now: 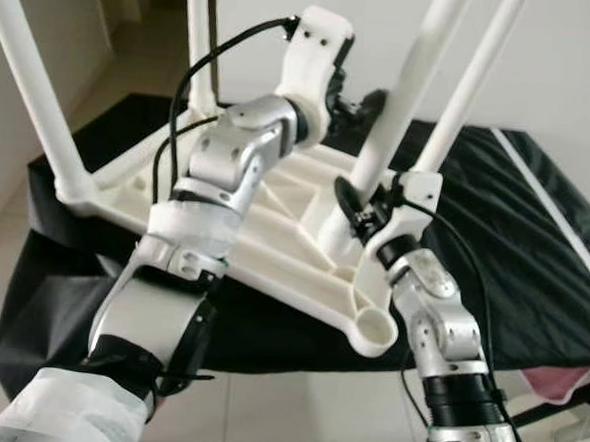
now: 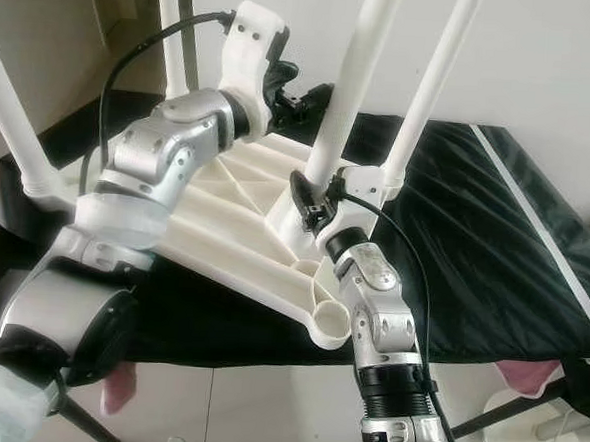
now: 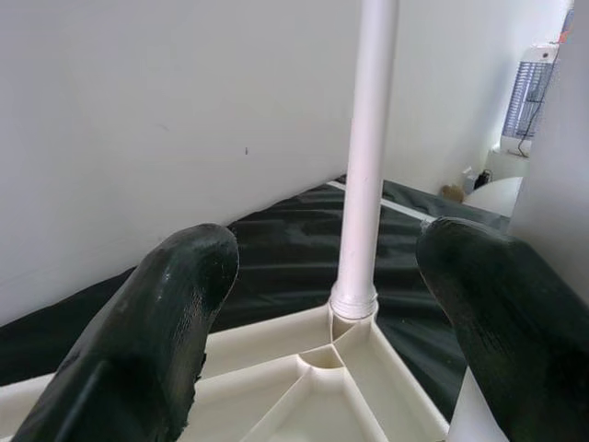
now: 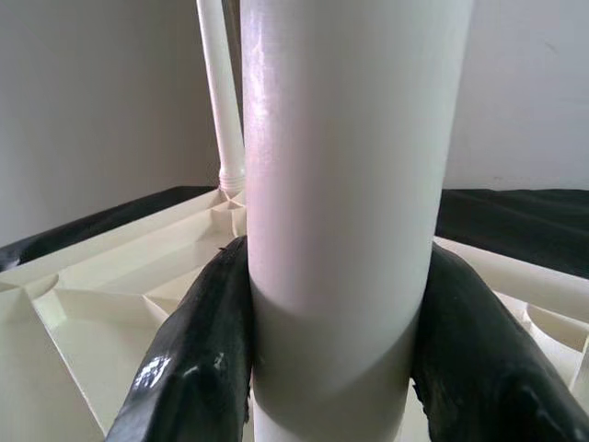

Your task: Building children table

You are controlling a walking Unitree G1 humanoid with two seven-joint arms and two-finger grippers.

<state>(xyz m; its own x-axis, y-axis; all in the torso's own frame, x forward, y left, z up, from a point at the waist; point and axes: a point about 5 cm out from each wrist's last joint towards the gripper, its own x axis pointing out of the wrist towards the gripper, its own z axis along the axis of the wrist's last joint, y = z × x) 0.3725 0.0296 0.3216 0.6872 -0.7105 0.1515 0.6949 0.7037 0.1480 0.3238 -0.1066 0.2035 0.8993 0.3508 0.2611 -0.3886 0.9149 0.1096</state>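
Note:
A white plastic children's table lies upside down on a black cloth. Several white legs stand up from it. My right gripper is shut on one leg just above its base, and its fingers press both sides of the tube. My left gripper is open, higher up and right beside that same leg. Between its fingertips I see a far leg in its corner socket. A round socket at the near corner stands empty.
The black cloth covers a low surface with pale tiled floor in front. A white wall stands close behind. A pink thing lies on the floor at the right, and a white appliance stands by the far wall.

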